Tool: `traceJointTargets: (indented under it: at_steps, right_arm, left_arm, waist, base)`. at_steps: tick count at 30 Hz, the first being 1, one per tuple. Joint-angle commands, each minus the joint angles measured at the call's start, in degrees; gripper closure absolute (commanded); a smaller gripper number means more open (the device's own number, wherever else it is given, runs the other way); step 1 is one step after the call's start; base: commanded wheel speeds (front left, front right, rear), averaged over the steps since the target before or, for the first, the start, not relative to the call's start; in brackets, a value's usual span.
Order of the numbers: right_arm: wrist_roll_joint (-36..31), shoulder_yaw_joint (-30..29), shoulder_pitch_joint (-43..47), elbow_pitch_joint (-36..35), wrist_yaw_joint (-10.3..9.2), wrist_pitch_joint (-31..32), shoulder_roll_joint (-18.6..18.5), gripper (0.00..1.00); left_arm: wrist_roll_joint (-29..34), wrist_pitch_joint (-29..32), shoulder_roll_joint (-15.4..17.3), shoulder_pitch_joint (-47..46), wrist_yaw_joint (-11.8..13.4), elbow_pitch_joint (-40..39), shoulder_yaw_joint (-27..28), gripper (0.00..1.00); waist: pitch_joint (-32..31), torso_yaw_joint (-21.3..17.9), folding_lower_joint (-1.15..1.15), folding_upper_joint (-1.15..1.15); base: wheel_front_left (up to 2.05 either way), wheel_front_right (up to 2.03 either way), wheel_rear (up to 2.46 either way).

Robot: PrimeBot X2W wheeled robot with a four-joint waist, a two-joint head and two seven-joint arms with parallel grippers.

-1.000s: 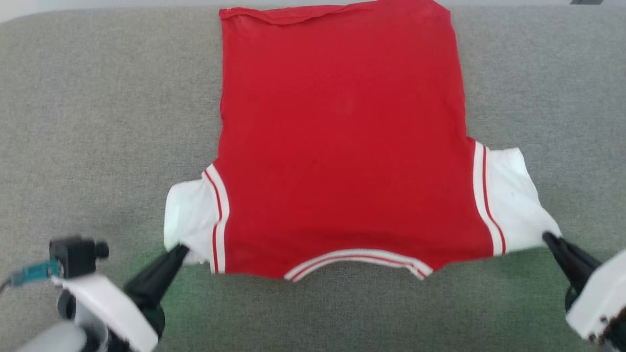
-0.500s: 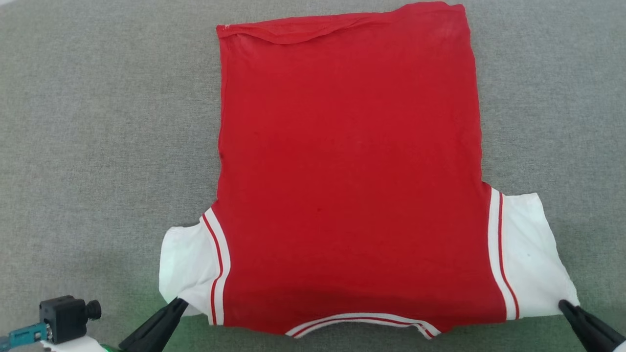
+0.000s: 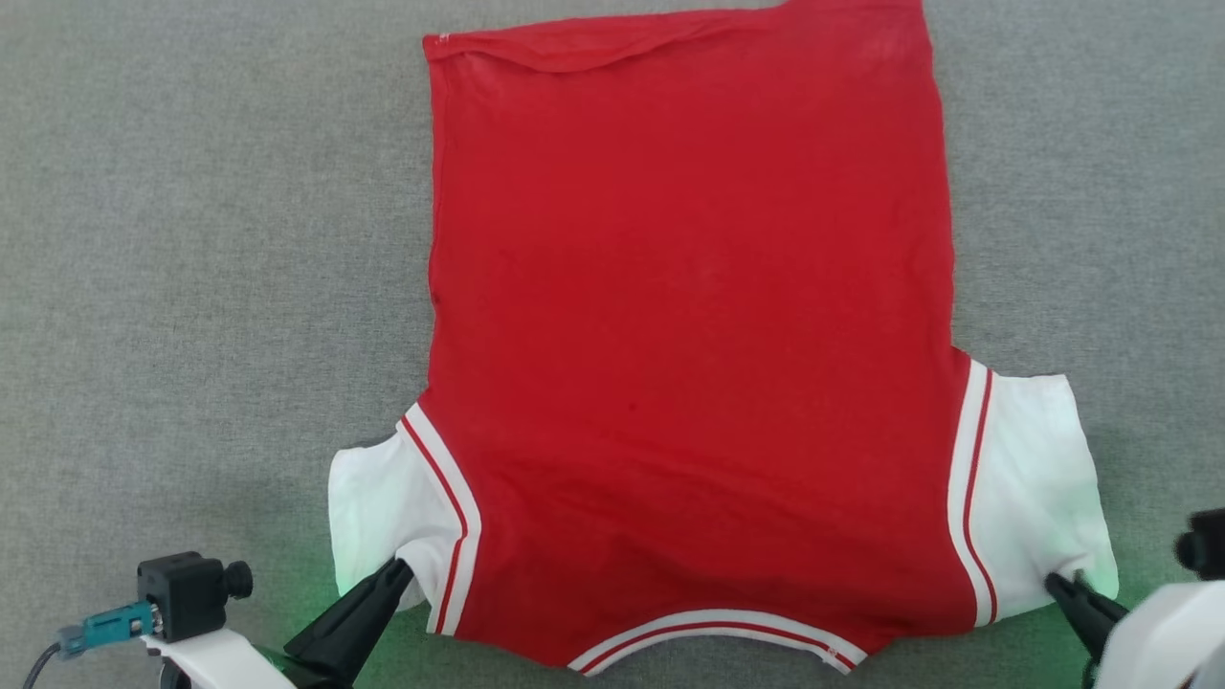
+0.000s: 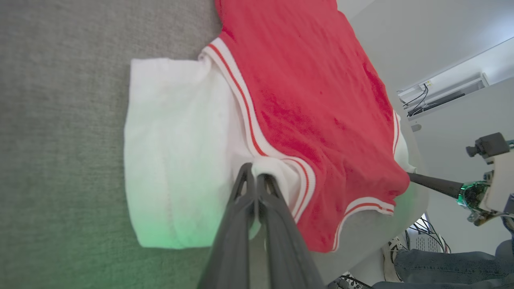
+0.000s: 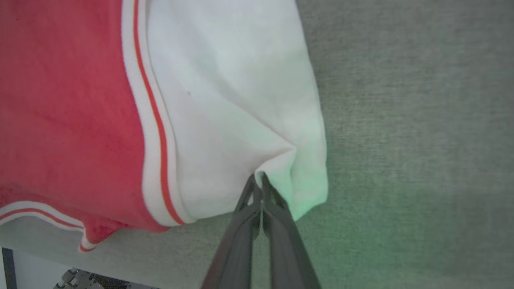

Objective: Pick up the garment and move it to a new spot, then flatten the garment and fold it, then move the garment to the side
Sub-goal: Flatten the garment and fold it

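The garment (image 3: 689,316), a red T-shirt with white sleeves and red-and-white striped trim, lies spread flat on the grey surface, plain side up, collar toward me. My left gripper (image 3: 400,569) is shut on the white sleeve at the lower left; in the left wrist view the garment (image 4: 305,100) bunches at my left gripper (image 4: 253,173). My right gripper (image 3: 1057,581) is shut on the other white sleeve at the lower right; the right wrist view has the garment (image 5: 225,92) gathering into folds at my right gripper (image 5: 258,176). No chest print is visible.
The grey fabric-covered table (image 3: 191,239) extends wide on both sides of the shirt. Its near edge (image 5: 160,257) runs just below the collar. A person's leg in jeans (image 4: 441,261) and cables sit beyond the table edge in the left wrist view.
The head camera tilted down, so the shirt sits lower and larger in view. Both grippers stay shut on the sleeves and have drawn them slightly inward, slackening the shoulders.
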Motion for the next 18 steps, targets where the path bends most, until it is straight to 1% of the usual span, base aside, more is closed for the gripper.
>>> traceJointTargets:
  at_steps: [1, 4, 5, 6, 7, 11, 14, 16, 18]
  right_arm:
    - [-1.37, 0.88, -1.19, 1.66, -0.03, -0.7, -0.45, 1.0]
    - [-3.4, 2.55, -2.06, 4.37, -0.03, -1.69, -1.26, 1.0]
    - [-3.8, 3.03, -2.31, 5.06, -0.04, -2.11, -1.35, 0.87]
    - [-4.48, 3.39, -2.81, 5.68, -0.05, -2.82, -1.45, 0.31]
    - [-4.95, 3.38, -2.98, 5.6, -0.05, -3.1, -1.73, 0.0]
    - [-6.24, 2.35, -3.18, 2.77, -0.15, -2.67, -2.57, 0.0]
    - [-5.58, 0.88, -5.04, -2.93, -0.07, -0.81, -3.4, 0.0]
    - [-5.15, -0.58, -7.91, -6.92, -0.04, 0.78, -4.06, 0.0]
    - [-5.37, -2.12, -13.0, -9.6, -0.04, 2.48, -5.52, 0.0]
  left_arm:
    - [-0.01, -0.26, -0.1, -1.21, 0.16, 1.07, -0.46, 1.0]
    - [0.77, -0.26, -0.7, -2.66, 0.16, 2.52, -1.43, 1.0]
    - [0.88, -0.26, -0.82, -2.93, 0.16, 2.86, -1.62, 1.0]
    - [0.91, -0.26, -1.07, -3.39, 0.16, 3.11, -1.98, 1.0]
    - [0.85, -0.26, -1.08, -3.5, 0.16, 3.17, -2.02, 1.0]
    - [1.15, -0.26, -1.31, -3.6, 0.16, 3.13, -2.36, 1.0]
    - [1.3, -0.26, -1.52, -3.86, 0.16, 2.68, -2.6, 1.0]
    - [1.6, -0.26, -1.56, -4.02, 0.16, 2.27, -2.47, 1.0]
    - [1.91, -0.26, -1.58, -4.23, 0.16, 1.62, -2.22, 1.0]
  waist:
    - [0.48, 0.17, 0.0, 0.0]
    - [0.98, 0.33, 0.0, 0.0]
    - [1.11, 0.36, 0.0, 0.0]
    - [1.3, 0.43, 0.0, 0.0]
    - [1.39, 0.47, 0.0, 0.0]
    - [1.48, 0.68, 0.0, 0.0]
    - [1.58, 1.14, 0.0, 0.0]
    - [1.9, 1.45, 0.0, 0.0]
    - [2.64, 1.82, 0.0, 0.0]
  base:
    - [0.0, 0.0, 0.0]
    - [0.0, 0.0, 0.0]
    - [0.0, 0.0, 0.0]
    - [0.0, 0.0, 0.0]
    - [0.0, 0.0, 0.0]
    - [0.0, 0.0, 0.0]
    - [0.0, 0.0, 0.0]
    - [0.0, 0.0, 0.0]
    - [0.0, 0.0, 0.0]
